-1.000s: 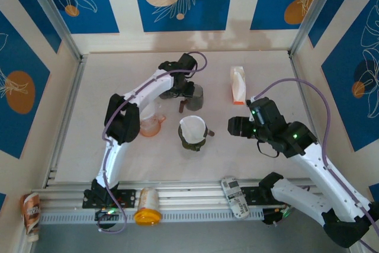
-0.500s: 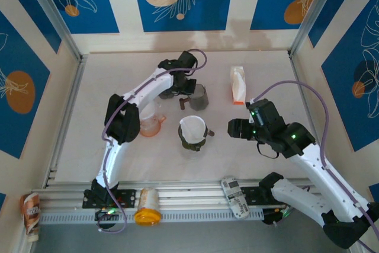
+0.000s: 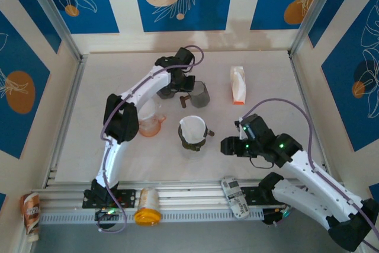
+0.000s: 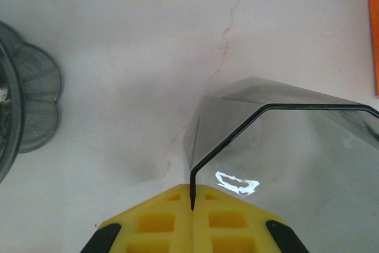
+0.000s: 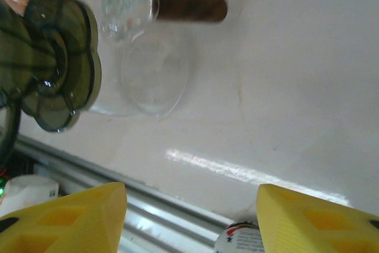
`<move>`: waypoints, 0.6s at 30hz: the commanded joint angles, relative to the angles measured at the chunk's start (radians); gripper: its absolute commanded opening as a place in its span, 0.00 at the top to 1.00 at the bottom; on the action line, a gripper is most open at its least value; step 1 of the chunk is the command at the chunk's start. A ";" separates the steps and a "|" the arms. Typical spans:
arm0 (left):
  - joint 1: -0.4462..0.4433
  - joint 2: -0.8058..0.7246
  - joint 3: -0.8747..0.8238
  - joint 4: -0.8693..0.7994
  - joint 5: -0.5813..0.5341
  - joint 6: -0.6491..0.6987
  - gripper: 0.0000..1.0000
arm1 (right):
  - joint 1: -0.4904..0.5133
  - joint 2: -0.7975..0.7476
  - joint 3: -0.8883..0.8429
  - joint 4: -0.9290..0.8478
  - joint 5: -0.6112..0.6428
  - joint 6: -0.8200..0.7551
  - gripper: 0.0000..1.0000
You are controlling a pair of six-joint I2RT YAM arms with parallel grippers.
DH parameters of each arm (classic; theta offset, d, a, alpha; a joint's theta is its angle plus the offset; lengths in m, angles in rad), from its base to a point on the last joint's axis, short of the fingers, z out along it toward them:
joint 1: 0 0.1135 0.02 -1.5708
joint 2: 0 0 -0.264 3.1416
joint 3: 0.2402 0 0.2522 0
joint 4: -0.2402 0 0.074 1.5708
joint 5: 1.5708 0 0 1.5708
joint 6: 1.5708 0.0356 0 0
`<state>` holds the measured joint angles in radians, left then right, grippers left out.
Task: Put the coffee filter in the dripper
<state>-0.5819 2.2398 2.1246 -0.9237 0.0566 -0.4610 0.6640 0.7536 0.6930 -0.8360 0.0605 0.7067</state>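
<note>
- Coffee filter: white, seated inside the dripper, open side up, at the middle of the table.
- Dripper: dark smoky body with a scalloped flange at its base. It stands apart from both grippers.
- Left gripper: reaches to the far middle of the table. In the left wrist view the yellow fingers are pinched together on the thin rim of a smoky grey container.
- Smoky grey container: translucent, leaning, beyond the dripper. I cannot tell whether it is off the table.
- Right gripper: just to the right of the dripper, well above the table. Its jaws stand wide apart with nothing between them, as the right wrist view shows.
- Clear glass piece with a brown handle: just beside the dripper's flange.
- Orange measuring cup: left of the dripper, near the left arm.
- Orange-and-white packet: on the far right part of the table, well apart from the dripper.
</note>
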 commanded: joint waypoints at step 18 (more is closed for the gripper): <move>0.083 -0.192 0.264 -0.231 0.134 0.033 1.00 | 0.128 0.072 -0.171 0.262 -0.178 0.206 0.52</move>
<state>-0.5125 2.1387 2.3512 -1.1065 0.1364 -0.4564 0.7849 0.8150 0.5430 -0.6132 -0.0647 0.8738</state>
